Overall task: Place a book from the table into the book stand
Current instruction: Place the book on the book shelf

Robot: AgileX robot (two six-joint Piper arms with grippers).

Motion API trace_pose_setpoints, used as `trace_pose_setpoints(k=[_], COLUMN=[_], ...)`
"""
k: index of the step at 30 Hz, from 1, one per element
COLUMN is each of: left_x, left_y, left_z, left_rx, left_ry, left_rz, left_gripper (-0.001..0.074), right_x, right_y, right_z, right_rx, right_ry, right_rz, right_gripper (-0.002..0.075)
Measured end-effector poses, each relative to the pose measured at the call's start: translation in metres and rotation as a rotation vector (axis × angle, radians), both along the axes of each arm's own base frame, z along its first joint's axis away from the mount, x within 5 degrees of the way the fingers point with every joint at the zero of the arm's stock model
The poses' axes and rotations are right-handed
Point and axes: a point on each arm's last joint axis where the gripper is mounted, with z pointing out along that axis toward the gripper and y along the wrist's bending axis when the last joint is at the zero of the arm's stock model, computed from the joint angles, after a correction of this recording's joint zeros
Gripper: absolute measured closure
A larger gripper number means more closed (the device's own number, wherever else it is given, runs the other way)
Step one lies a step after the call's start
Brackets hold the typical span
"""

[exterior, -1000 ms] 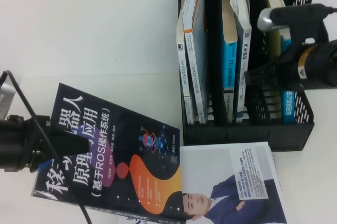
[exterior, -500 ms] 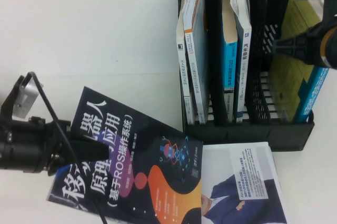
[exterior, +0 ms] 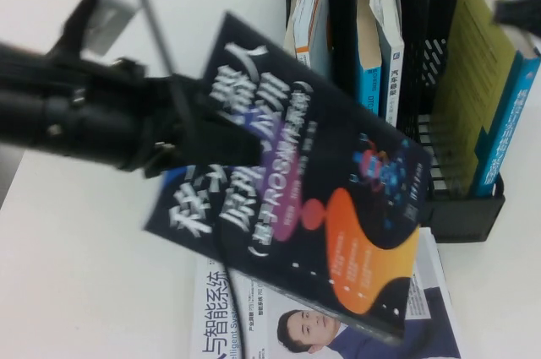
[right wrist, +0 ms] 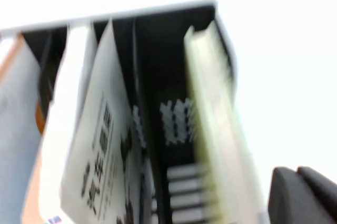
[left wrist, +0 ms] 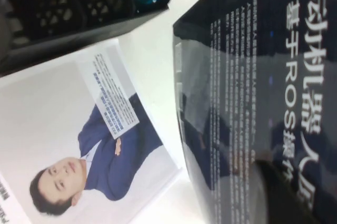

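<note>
Navy book up off the table in the left arm's grip

Left gripper (exterior: pixel 199 144) is pinching the book (exterior: pixel 321 198), tilted in the air above the white-covered book (exterior: pixel 254 325) and just in front of the book stand (exterior: pixel 461 211); right gripper (exterior: pixel 517 13) sits at the stand's right edge, fingers' state unclear

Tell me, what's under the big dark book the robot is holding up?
Under the book, clamped in the left gripper, lies a white book picturing a suited man, partly covered. The right gripper sits by the book stand.
</note>
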Motion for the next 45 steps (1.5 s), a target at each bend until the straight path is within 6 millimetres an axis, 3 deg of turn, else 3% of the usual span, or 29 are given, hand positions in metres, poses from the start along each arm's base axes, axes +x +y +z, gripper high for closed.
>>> trace_pose_setpoints(k=[5, 9, 14, 19, 26, 37, 45], left_x=[-0.003, 0.014, 0.056, 0.074, 0.063, 0.059, 0.059], left_y=[-0.031, -0.049, -0.066, -0.071, -0.066, -0.064, -0.063], left_z=[0.024, 0.030, 0.025, 0.026, 0.066, 0.064, 0.064], left_rx=[0.032, 0.025, 0.104, 0.195, 0.145, 0.185, 0.193], left_ry=[-0.038, -0.022, 0.019, 0.001, -0.072, -0.030, -0.025], left_rz=[-0.046, -0.049, 0.006, -0.013, -0.011, -0.021, -0.011], left_gripper=[0.0624, 0.0625, 0.0625, 0.0625, 0.0625, 0.0625, 0.0625], right_x=[-0.042, -0.070, -0.080, -0.082, -0.068, -0.003, 0.015], right_y=[-0.025, -0.043, -0.051, -0.036, -0.010, 0.044, 0.038], right_z=[0.045, 0.066, 0.064, 0.050, 0.030, -0.041, -0.058], right_rx=[0.044, 0.041, -0.014, -0.041, 0.004, 0.089, 0.089], right_ry=[-0.127, -0.181, -0.114, 0.045, 0.163, 0.335, 0.354], right_rz=[-0.024, -0.047, -0.069, 0.106, 0.268, 0.406, 0.335], right_gripper=[0.0721, 0.0721, 0.0721, 0.0721, 0.0721, 0.0721, 0.0721])
